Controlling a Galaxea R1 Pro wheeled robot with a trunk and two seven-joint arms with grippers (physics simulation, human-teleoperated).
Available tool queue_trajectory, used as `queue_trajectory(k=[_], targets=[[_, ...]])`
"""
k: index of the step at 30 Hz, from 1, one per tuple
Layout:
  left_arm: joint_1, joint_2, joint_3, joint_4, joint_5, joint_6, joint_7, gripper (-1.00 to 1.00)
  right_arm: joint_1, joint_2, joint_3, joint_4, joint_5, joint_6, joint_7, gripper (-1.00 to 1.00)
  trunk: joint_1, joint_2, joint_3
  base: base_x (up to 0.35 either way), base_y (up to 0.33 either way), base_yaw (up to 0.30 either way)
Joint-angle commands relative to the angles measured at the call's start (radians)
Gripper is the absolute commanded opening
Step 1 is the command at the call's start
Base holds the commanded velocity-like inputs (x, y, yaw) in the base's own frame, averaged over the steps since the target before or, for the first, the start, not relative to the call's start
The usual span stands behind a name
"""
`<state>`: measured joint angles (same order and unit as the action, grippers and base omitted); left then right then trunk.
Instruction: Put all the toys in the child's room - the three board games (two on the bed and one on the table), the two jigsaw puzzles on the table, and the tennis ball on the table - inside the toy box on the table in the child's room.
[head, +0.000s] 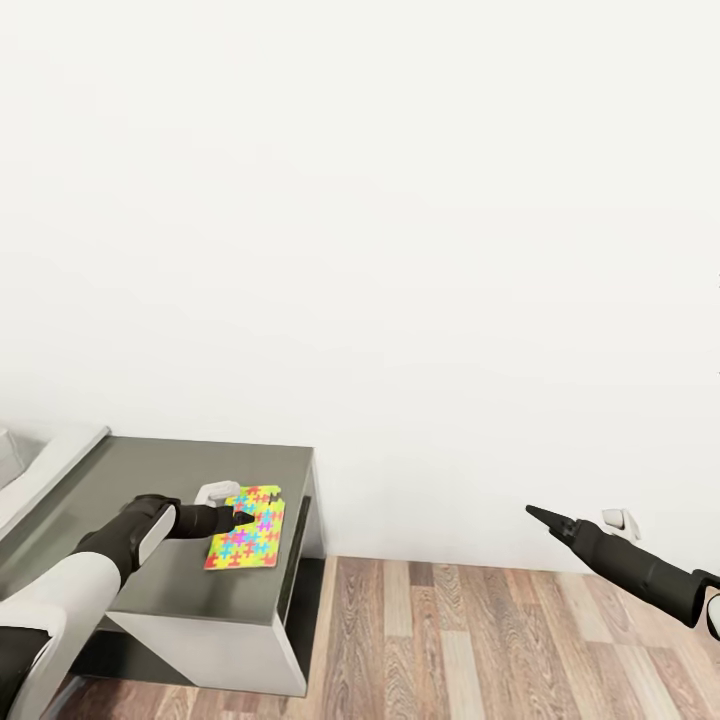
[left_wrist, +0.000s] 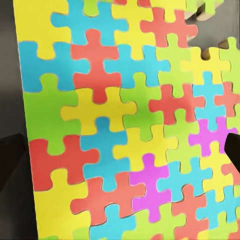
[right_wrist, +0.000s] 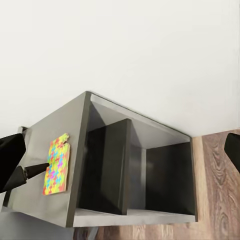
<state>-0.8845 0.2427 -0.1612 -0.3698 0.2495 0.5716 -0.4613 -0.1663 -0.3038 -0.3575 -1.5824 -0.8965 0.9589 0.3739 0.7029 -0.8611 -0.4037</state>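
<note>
Thin, light multicoloured jigsaw puzzle sheet (head: 246, 526) is lying on the dark-grey cabinet (head: 150, 470), likely flexing, so the left gripper (head: 240, 519), spread unclear, is wanting an edge.

The jigsaw puzzle (left_wrist: 125, 125) looks like a thin matt sheet of foam or card — flat, saturated colours, no glare, fine seams between the pieces. The cabinet (head: 190, 590) beneath it has a smooth dark-grey top with a soft satin sheen, its open compartments (right_wrist: 135, 170) the same dull grey. The floor (head: 480, 640) reads as wood plank, with visible grain and a faint lustre. The wall (head: 400, 250) is plain matt white. The left gripper (head: 240, 520) is dark matt plastic — its arm shell (head: 70, 590) glossy white.
</note>
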Motion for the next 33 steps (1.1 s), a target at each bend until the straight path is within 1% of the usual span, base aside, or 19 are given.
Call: queue_trajectory(k=[1,14,20,33], targets=[[-0.001,0.001,-0.006,-0.002,0.010,0.007,0.001,1.00,-0.001,0.000,-0.001,0.000,0.007,0.004,0.008,1.00,0.000,-0.001,-0.001,-0.008,-0.084,0.000],[-0.001,0.001,-0.006,-0.004,0.011,0.007,0.001,1.00,-0.001,0.000,-0.001,0.001,0.007,0.005,0.008,1.00,0.000,-0.001,-0.001,-0.001,-0.022,-0.016],[-0.001,0.002,-0.006,-0.004,0.011,0.007,0.000,1.00,-0.001,0.000,-0.001,0.001,0.007,0.005,0.008,1.00,0.000,-0.001,0.002,0.000,-0.080,-0.099],[-0.001,0.001,-0.006,-0.004,0.011,0.007,0.000,1.00,-0.001,0.000,-0.001,0.000,0.007,0.005,0.008,1.00,0.000,-0.001,0.002,0.000,-0.077,-0.006]])
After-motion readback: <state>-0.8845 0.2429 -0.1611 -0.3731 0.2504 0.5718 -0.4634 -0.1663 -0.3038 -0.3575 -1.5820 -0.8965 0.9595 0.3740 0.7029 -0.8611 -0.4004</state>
